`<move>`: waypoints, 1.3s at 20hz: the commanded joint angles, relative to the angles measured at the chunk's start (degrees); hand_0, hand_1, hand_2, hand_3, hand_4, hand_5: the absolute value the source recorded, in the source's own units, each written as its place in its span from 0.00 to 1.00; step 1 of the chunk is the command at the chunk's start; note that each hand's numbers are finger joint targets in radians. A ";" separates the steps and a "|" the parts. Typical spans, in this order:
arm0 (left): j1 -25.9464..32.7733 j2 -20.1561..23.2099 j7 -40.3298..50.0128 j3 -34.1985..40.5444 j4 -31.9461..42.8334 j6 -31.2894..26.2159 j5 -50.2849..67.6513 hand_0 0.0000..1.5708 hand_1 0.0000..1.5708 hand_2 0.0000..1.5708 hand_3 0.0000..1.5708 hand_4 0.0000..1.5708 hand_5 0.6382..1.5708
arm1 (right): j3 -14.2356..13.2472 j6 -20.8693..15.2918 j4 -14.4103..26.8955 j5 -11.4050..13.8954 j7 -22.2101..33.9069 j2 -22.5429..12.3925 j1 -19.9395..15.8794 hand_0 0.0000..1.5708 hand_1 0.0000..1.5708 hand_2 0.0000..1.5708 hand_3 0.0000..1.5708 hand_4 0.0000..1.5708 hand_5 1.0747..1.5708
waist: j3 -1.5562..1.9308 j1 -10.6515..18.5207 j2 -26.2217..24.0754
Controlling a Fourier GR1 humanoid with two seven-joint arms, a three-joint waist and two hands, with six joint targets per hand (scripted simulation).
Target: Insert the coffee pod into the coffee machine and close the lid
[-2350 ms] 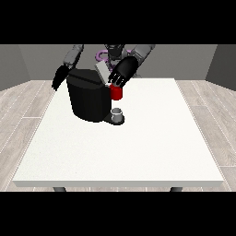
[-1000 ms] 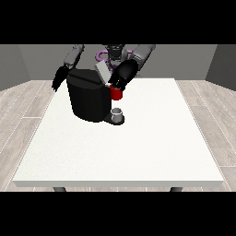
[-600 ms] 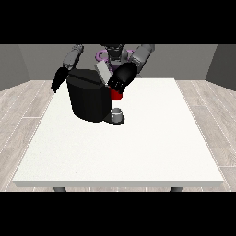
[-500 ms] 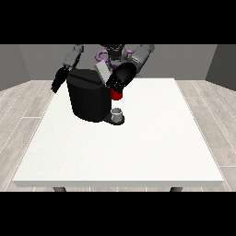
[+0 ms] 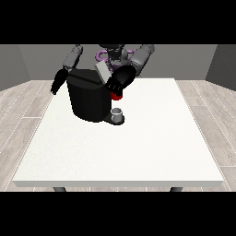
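Coffee machine: I see a black, drum-like body standing on the tabletop near its far-left corner, well back from the near edge.
Lid: a pale grey flap at the machine's top, tilted up, so I read it as not closed.
Red thing at the machine: it shows just under the hand at the view's right, at the machine's front upper corner.
Grey cup: a small grey thing sits on the machine's low base, right below the red thing; I cannot tell whether it is the pod.
Pod: I cannot make it out for sure anywhere in this view.
Hand at the view's right: it is up against the machine's top right side, just below the raised lid; I cannot tell how it is closed or whether it grasps anything.
Hand at the view's left: it hangs beside the machine's left side, past the tabletop's far-left corner, touching nothing I can see; its state I cannot tell.
Robot body: behind the machine, at the far edge.
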 commanded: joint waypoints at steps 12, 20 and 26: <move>0.42 3.78 -2.36 0.57 2.55 2.56 -2.63 0.00 0.00 0.35 0.29 0.00 1.00 | 1.14 0.09 -1.37 1.29 2.02 -0.19 1.77 0.00 0.00 0.00 0.00 0.10 1.00 | -0.12 -0.40 -1.39; 2.84 -1.61 1.51 -1.26 0.46 1.40 -3.30 0.00 0.00 0.14 0.09 0.00 1.00 | -3.26 2.07 5.90 -1.75 -1.51 -2.63 3.13 0.00 0.00 0.00 0.00 0.09 1.00 | -0.08 4.52 -5.42; 12.29 -8.78 1.25 -3.20 -1.10 -0.91 -1.83 0.00 0.00 0.00 0.00 0.00 1.00 | -5.09 1.25 9.63 -3.53 -2.44 -1.05 9.83 0.00 0.00 0.00 0.00 0.00 1.00 | -0.09 10.94 -15.97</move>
